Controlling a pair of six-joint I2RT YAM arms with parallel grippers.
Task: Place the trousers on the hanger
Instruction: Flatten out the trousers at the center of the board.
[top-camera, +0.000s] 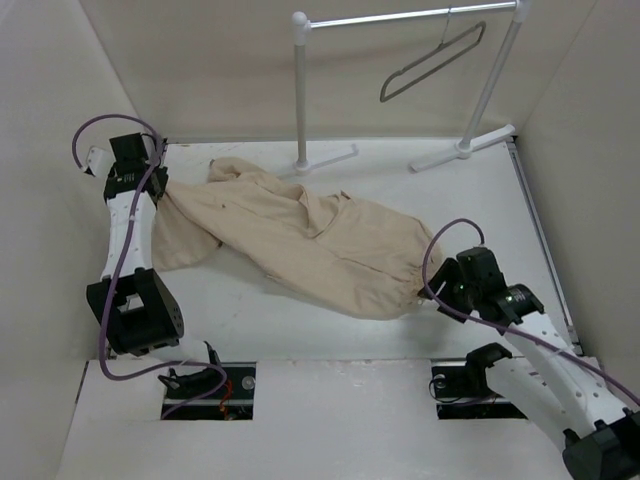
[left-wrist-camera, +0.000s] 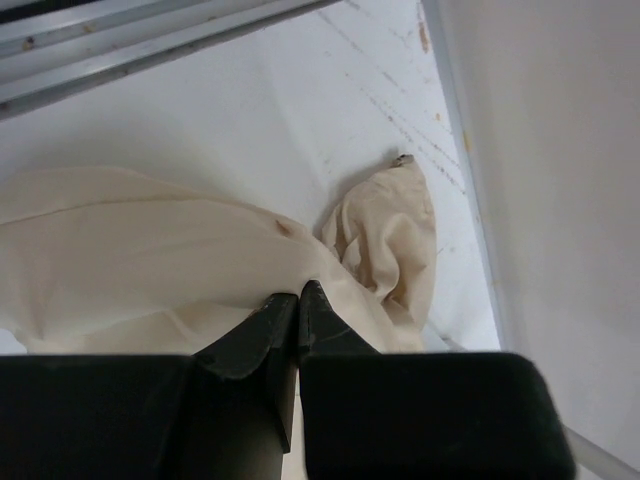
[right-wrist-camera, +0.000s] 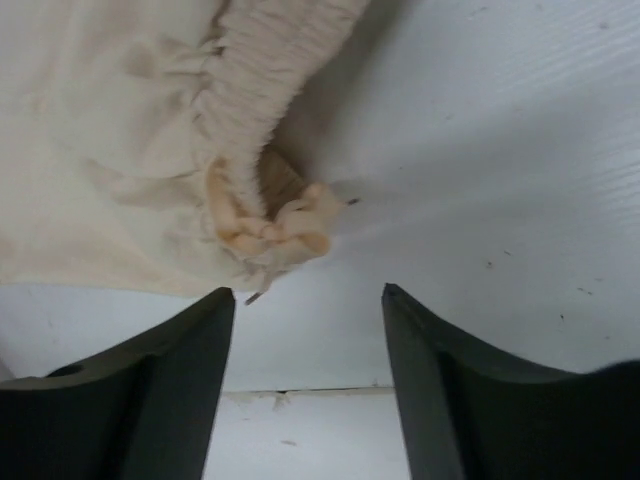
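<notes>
plainly the trousers (top-camera: 300, 240) are soft, light and floppy. they lie crumpled across the middle of the table (top-camera: 330, 335), running from the left gripper (left-wrist-camera: 292, 300) to the right gripper (right-wrist-camera: 308, 295). they will sag and fold wherever they are not held, and a single pinch would probably let the rest drag. the best holds look like the firm edges: the gathered band (right-wrist-camera: 250, 110) with its knotted cord (right-wrist-camera: 275, 240), or a hem. two holds set well apart should keep the cloth spread.

the hanger (top-camera: 432, 62) hangs tilted on the rack (top-camera: 300, 90) at the back right, well apart from the cloth. it is thin, so draped cloth may slip off it.

the left jaws are nearly together with folds drawn in at their tips, so i judge them to be pinching the cloth. the right jaws are spread wide and hold nothing, and the knot sits just ahead of them.

only the top view shows the hanger, the rack and the whole garment. the right wrist view alone shows the ribbed band and knot. the left wrist view alone shows how the cloth bunches at the tips; it and the top view both show a cloth end near the back wall.
</notes>
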